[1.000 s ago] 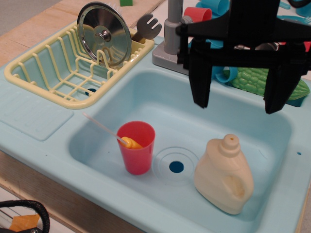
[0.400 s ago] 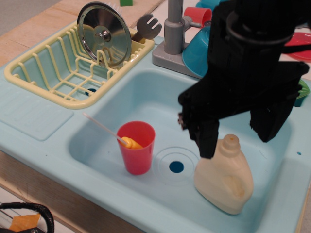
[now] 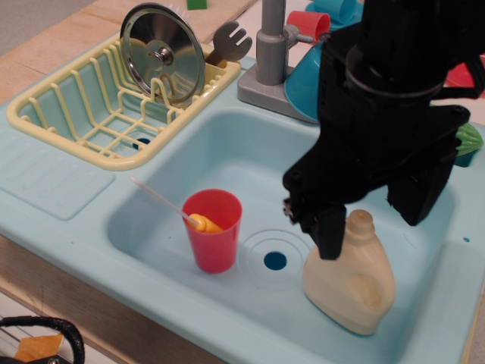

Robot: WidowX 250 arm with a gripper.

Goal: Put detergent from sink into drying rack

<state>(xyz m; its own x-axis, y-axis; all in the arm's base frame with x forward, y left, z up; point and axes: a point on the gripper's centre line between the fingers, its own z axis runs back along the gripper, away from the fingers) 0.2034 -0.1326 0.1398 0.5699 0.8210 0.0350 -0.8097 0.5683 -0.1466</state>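
Note:
The cream-beige detergent jug stands upright in the right part of the light-blue sink, right of the dark-blue drain hole. My black gripper hangs open just above it, one finger at the jug's left shoulder, the other to the right behind it, the neck between them. It holds nothing. The pale yellow drying rack sits at the upper left, away from the gripper.
A red cup with a yellow-tipped stick stands in the sink left of the drain. A steel pot lid and grey fork lean in the rack. A grey faucet and teal and red dishes stand behind the sink.
The gripper has come down from high above the sink's back edge to straddle the jug's neck, dropping slightly further in the last moment. The jug and cup have not moved.

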